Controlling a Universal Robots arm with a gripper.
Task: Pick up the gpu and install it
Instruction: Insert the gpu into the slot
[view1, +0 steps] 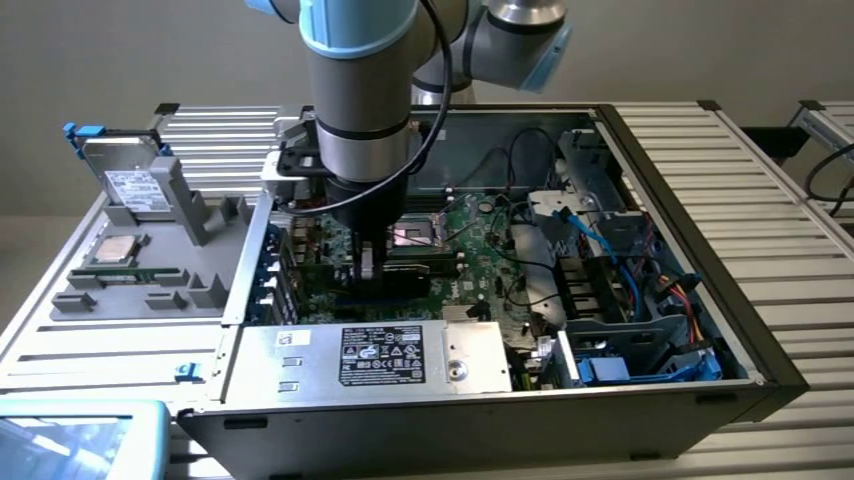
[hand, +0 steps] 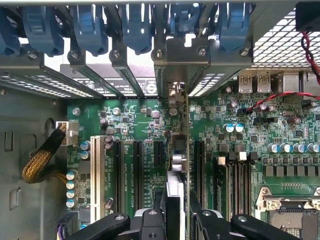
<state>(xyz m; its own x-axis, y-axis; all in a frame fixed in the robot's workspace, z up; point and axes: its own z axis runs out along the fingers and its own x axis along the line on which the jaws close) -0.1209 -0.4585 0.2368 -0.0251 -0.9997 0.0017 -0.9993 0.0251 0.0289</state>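
my arm reaches straight down into the open computer case (view1: 747, 330). my pincer (hand: 176, 220) is partly closed, gripping the gpu (hand: 176, 165) edge-on, upright over the motherboard (hand: 135, 125), bracket end toward the rear slot covers (hand: 125, 70).

One computer case (view1: 747, 330) lies open, holding one motherboard (hand: 140, 120) and one power supply (view1: 367, 357). Six blue clips (hand: 136, 27) line the slot brackets. One gpu (hand: 176, 200) stands on edge. One grey tray (view1: 147, 265) carries one drive (view1: 131, 188).
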